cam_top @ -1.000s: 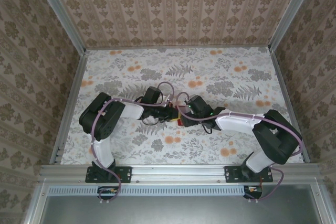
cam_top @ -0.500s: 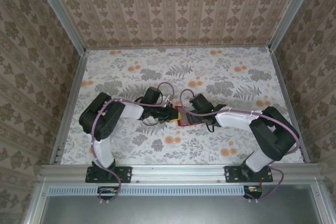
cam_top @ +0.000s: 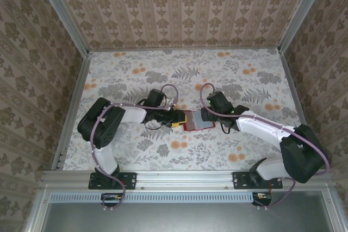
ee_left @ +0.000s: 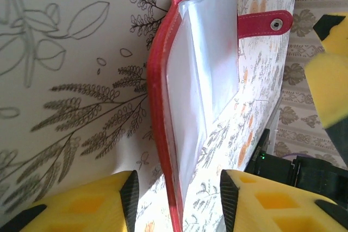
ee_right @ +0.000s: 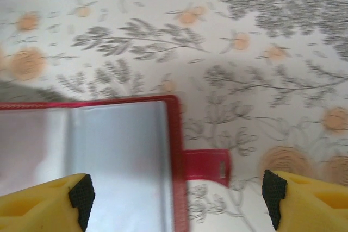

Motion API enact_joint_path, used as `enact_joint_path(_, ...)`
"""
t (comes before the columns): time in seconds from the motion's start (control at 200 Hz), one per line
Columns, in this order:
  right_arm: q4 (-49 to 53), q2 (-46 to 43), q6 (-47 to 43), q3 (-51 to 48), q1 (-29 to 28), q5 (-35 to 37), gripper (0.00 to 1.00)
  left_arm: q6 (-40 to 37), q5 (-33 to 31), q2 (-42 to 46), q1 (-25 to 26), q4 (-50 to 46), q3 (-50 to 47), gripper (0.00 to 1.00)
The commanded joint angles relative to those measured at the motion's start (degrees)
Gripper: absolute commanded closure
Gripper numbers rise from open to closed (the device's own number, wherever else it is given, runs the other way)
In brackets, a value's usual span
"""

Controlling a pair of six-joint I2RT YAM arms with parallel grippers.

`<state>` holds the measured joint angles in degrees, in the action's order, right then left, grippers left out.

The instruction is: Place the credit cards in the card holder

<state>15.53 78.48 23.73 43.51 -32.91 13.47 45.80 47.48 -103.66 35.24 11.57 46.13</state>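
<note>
Top external view gives you the card holder (cam_top: 194, 119) lying opened out on the floral table (cam_top: 136, 74), just nearer the arm bases than mid-table, and between the two arms. The left gripper (cam_top: 176, 119) is at its left edge and the right gripper (cam_top: 209, 116) at its right edge. From your left wrist camera, the left gripper (ee_left: 178, 188) has its yellow fingers (ee_left: 81, 207) spread wide. The red spine edge of the card holder (ee_left: 201, 80) runs down between them without touching either pad, so that hand has hold of nothing. There you see the case partly raised off the table, with one pale grey-blue pocket leaf (ee_left: 209, 63) angled up from the red cover. Its closing strap (ee_left: 266, 24), with a metal snap, sticks out at the far end. From your right wrist camera, the right gripper (ee_right: 176, 194) is likewise opened wide and empty. Its two yellow fingers (ee_right: 43, 205) sit low in the corners, one over the pocket area and one over bare table. The card holder (ee_right: 119, 150) shows its right-hand edge between them, and the strap (ee_right: 206, 165) lies flat on the table just beside that edge. The pockets look smooth and evenly pale, with a fold line between two leaves. You cannot tell from these views whether any pocket has a credit card in it.
</note>
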Motion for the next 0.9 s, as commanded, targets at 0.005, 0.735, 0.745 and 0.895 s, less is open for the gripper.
enact_joint_path(0.005,1.34,-0.20,-2.71,2.26,-0.58,-10.94,0.17,-3.73,-0.92,4.09,-1.85,-6.28,0.74,0.51)
enact_joint_path(0.735,-5.12,-5.85,-3.41,0.58,-3.17,-22.40,0.22,-13.70,-34.63,41.07,-12.32,-59.31,0.93,0.37)
enact_joint_path(0.745,-5.19,-5.94,-3.46,0.56,-3.21,-22.38,0.22,-13.61,-34.43,41.67,-12.33,-59.92,0.75,0.37)
enact_joint_path(0.895,-7.81,-8.26,-3.61,-1.37,-3.57,-20.82,0.22,-13.69,-34.50,48.79,-10.71,-66.22,-1.68,0.21)
